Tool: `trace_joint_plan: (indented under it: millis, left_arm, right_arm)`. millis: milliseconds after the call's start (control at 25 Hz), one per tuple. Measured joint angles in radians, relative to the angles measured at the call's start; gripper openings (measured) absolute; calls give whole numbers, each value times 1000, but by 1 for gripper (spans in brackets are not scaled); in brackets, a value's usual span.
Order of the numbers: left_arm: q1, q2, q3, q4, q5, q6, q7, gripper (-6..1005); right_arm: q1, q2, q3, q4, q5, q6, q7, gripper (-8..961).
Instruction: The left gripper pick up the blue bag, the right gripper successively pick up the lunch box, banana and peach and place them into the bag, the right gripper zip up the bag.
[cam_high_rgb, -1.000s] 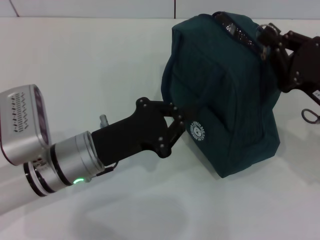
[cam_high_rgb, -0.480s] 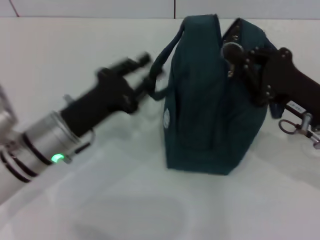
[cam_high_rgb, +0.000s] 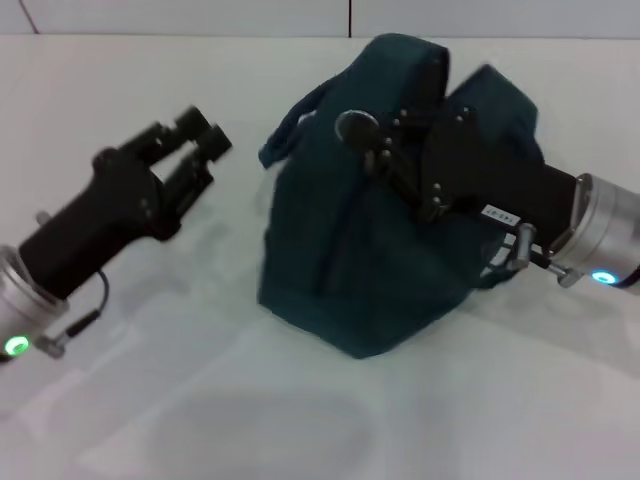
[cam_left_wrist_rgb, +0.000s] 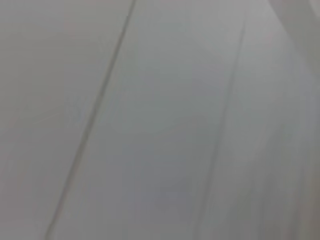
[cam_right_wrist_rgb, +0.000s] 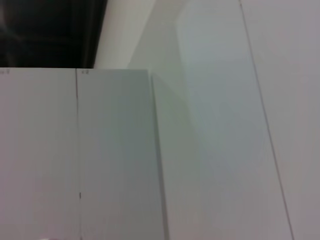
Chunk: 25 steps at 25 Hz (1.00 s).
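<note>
The right gripper (cam_high_rgb: 365, 135) lies across the blue bag (cam_high_rgb: 340, 280), its fingers unreadable; the left gripper (cam_high_rgb: 195, 130) hangs apart, fingers spread.

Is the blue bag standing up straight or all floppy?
Floppy. In the head view the blue bag is held up by the right gripper at its top.

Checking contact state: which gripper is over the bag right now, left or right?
The right gripper: it lies across the top of the blue bag. The left gripper is apart from it, over bare table, holding nothing.
</note>
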Motion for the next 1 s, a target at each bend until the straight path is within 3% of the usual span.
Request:
trace_joint_plan:
  millis: [200, 360, 480, 600, 1000]
  left_arm:
    - [0, -25, -4, -18, 96, -8, 9, 381]
    - [-8, -49, -9, -42, 94, -38, 28, 392]
    - [-16, -60, -10, -33, 92, -79, 58, 509]
    - [-33, -63, -11, -34, 89, -99, 68, 626]
    - [-60, -63, -11, -33, 91, -111, 78, 627]
  right_arm:
    - [7, 0, -5, -1, 2, 5, 5, 11]
    - [6, 0, -2, -1, 2, 5, 6, 11]
    - [7, 0, -1, 4, 2, 6, 6, 12]
    - [4, 0, 2, 7, 2, 7, 6, 12]
    - [-16, 0, 6, 26, 37, 9, 4, 12]
